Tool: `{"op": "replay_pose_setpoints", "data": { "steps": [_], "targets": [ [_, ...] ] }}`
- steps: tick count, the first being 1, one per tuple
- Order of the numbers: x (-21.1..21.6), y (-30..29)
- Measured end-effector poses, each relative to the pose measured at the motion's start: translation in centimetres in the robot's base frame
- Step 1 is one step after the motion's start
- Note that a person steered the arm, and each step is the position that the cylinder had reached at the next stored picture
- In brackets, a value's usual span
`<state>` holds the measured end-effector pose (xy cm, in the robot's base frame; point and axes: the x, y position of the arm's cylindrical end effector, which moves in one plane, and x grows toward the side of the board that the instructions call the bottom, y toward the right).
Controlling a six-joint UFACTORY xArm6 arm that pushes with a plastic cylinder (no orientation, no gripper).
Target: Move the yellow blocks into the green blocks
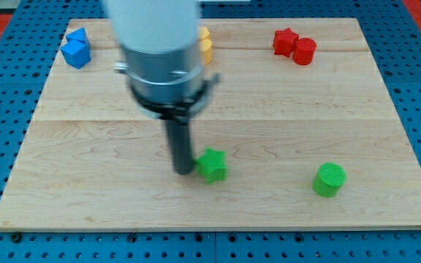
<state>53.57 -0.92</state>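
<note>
My tip (183, 171) rests on the board just to the left of a green star block (213, 165), touching or nearly touching it. A green cylinder (330, 179) stands apart toward the view's lower right. A yellow block (205, 45) shows near the view's top centre, mostly hidden behind the arm's body, so its shape and number are unclear.
Two blue blocks (76, 49) sit at the view's top left. A red star (285, 40) and a red cylinder (304, 50) sit together at the top right. The wooden board (86, 161) lies on a blue pegboard surface.
</note>
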Motion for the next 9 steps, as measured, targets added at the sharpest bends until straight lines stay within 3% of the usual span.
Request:
{"op": "replay_pose_setpoints", "data": {
  "steps": [1,2,3,5,6,7,8,9],
  "targets": [
    [-0.2,8.5],
    [-0.2,10.4],
    [-4.7,6.7],
    [-17.9,-15.6],
    [-27.9,-16.1],
    [-34.3,-6.3],
    [-31.8,-2.4],
    [-25.7,-1.2]
  ]
}}
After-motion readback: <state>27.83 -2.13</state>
